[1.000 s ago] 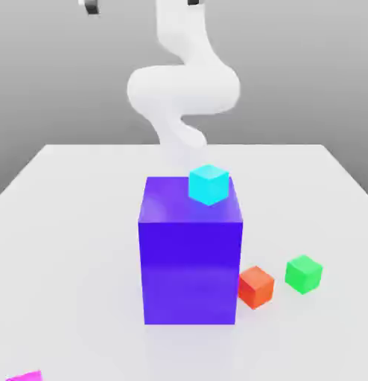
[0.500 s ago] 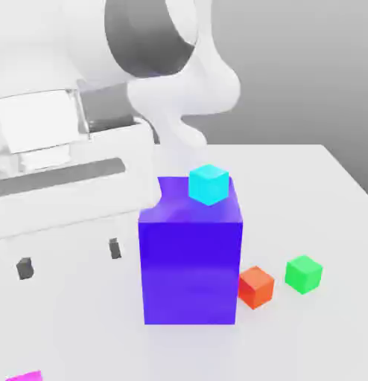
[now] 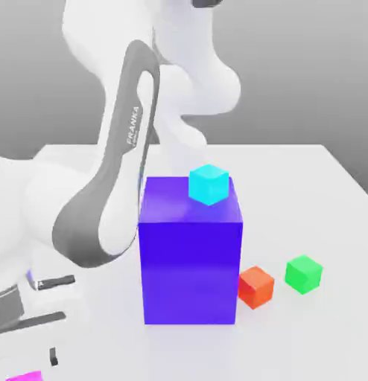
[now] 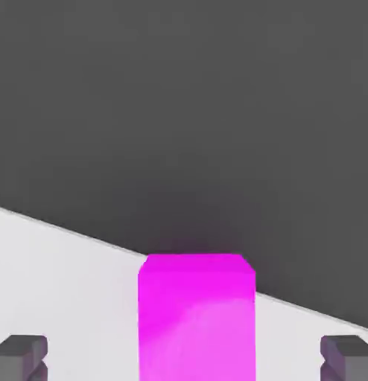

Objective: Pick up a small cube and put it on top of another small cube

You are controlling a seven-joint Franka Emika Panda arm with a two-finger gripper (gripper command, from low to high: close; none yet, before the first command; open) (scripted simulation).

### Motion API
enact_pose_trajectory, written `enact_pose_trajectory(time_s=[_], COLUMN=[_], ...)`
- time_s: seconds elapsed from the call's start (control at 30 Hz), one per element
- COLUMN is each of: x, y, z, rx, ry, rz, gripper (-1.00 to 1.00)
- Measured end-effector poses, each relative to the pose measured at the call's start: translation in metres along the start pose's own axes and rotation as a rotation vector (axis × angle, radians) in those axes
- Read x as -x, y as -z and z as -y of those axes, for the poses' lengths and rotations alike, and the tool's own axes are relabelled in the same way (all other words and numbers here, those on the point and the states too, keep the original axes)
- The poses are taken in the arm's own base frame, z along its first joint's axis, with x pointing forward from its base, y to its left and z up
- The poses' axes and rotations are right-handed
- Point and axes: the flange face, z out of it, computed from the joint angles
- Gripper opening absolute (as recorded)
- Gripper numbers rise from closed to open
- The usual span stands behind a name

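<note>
**End effector open over the magenta cube**

At the near left corner of the white surface (image 3: 306, 186), the end effector (image 4: 184, 357) hangs with its fingers (image 4: 19, 356) spread wide on either side of the magenta cube (image 4: 196, 316), touching nothing. The green cube (image 3: 303, 273) sits well apart on the exterior view's right, just beside the red-orange cube (image 3: 255, 286). A cyan cube (image 3: 208, 184) rests atop the big blue-purple block (image 3: 190, 260).

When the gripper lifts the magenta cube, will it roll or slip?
The magenta cube has flat faces, so it will probably not roll. The open fingers stand either side of it, so squeezing parallel faces should hold. Its smooth-looking surface might slip slightly.
</note>
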Motion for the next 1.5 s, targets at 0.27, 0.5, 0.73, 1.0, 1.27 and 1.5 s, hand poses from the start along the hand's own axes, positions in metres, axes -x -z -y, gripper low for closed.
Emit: enact_pose_trajectory(time_s=[0.27,0.5,0.73,1.0,1.27,1.5], x=[0.001,0.041,0.162,0.352,0.449,0.451], y=[-0.014,0.037,0.049,0.081,0.071,0.035], z=[-0.001,0.070,0.208,0.305,0.301,0.299], rx=[0.001,-0.040,-0.075,-0.044,0.001,0.001], ry=[0.001,0.069,0.284,0.640,0.813,0.816], rz=[0.003,0.053,0.122,0.096,0.004,0.002], gripper=[-1.00,-1.00,-1.00,-1.00,-1.00,1.00])
